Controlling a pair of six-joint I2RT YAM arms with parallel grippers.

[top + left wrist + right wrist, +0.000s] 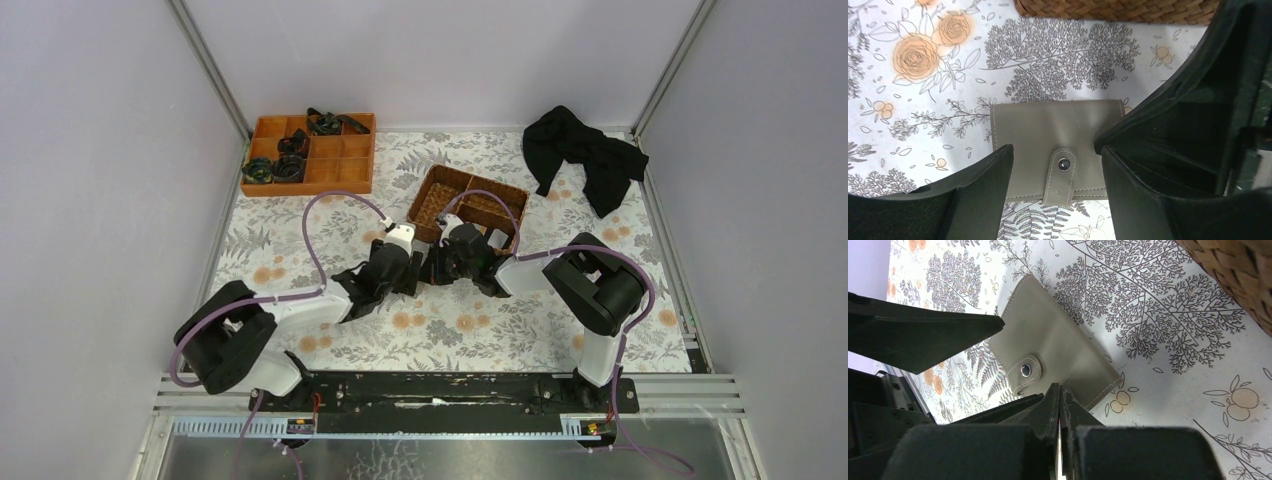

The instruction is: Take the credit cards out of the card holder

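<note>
Opening step. Card holder (1048, 132) flat on table (948, 115), strap (1062, 175) snapped, 7 o'clock of basket (1118, 10). Left gripper (1053, 150) spread wide astride it, empty. Right gripper (1060, 390) pinched closed, empty, tips at holder edge. Next: unsnap strap.

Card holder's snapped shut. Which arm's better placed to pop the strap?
Left, probably: left gripper is open, straddling the snap strap on the card holder; right gripper is shut, tips at its edge.
</note>
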